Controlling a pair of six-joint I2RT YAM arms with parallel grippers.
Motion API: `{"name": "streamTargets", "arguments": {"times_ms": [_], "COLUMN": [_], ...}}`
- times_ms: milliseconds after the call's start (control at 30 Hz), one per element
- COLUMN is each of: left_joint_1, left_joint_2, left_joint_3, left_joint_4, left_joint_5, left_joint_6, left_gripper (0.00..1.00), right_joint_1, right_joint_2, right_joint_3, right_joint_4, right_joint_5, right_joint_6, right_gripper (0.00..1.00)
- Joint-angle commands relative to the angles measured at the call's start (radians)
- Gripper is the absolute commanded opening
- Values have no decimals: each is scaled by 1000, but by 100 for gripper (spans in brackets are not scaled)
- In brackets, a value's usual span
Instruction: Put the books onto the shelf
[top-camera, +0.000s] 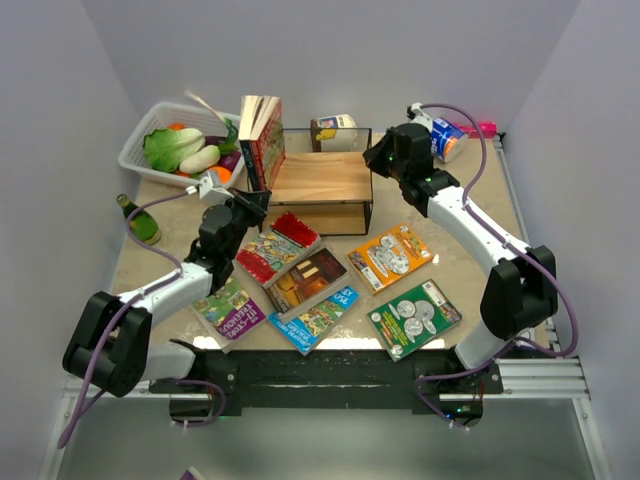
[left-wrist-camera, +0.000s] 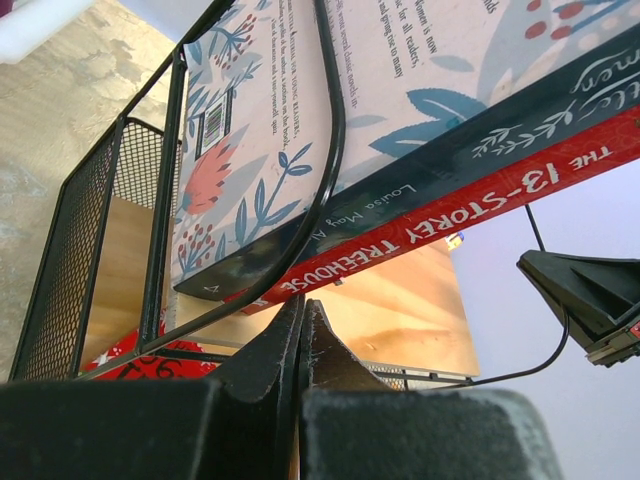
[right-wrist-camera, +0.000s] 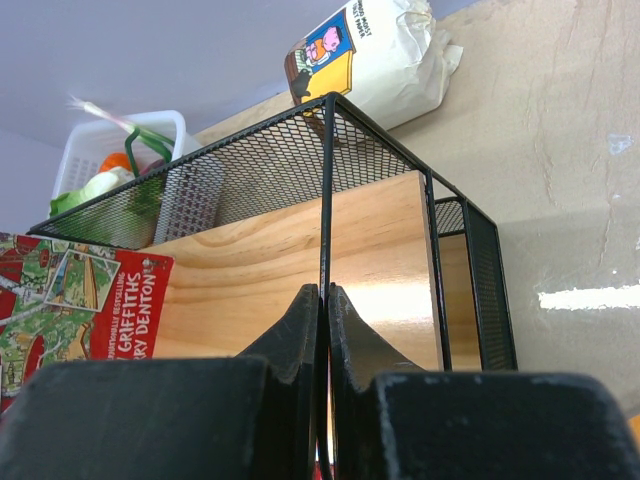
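Two books (top-camera: 260, 140) stand at the left end of the shelf (top-camera: 322, 178) (a red spine beside a floral cover). Six more lie flat on the bench (top-camera: 460, 280) in front of it. The right tool (right-wrist-camera: 322, 295) is clamped on a thin upright wire of the shelf's frame. The left tool (left-wrist-camera: 303, 308) has its fingers pressed together just below the standing books, beside the frame.

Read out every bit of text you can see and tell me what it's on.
"THE 13-STOREY TREEHOUSE": red book spine.
"Louisa May A", cut off: dark spine above it.
"GRIFFITHS" and "TERRY DENTON": red cover, on the shelf.
Back cover print, white bag label, loose books: too small to read.
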Motion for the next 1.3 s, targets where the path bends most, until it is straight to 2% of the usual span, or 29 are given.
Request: {"name": "streamTargets", "arguments": {"times_ms": [0,267,300,433,800,933,967,1067,1267], "left_joint_1": [20,21,21,21,21,21,21,21,21], "left_joint_2": [-21,-33,-37,-62,-128,-189,-204,-264,-395], "left_joint_3": [56,61,58,53,53,44,38,35,20], "left_joint_4": [13,-1,-4,-20,-64,-96,-102,-142,-247], "left_joint_5": [-27,-17,-17,-18,6,22,23,33,40], "left_joint_6": [31,37,38,46,64,83,87,110,139], "left_gripper": [0,0,0,0,0,0,0,6,21], "right_joint_1": [-6,-6,-6,-6,-6,-6,-6,-6,-6], "right_joint_2": [-8,-20,-22,-28,-65,-95,-103,-132,-204], "right_joint_3": [-29,-29,-29,-21,-3,14,19,31,25], "right_joint_4": [-110,-118,-118,-126,-164,-195,-208,-239,-290], "right_joint_5": [-26,-25,-25,-28,-8,4,9,12,18], "right_joint_6": [-30,-31,-30,-31,-32,-40,-41,-49,-55], "right_gripper": [0,2,7,16,33,46,53,63,71]}}
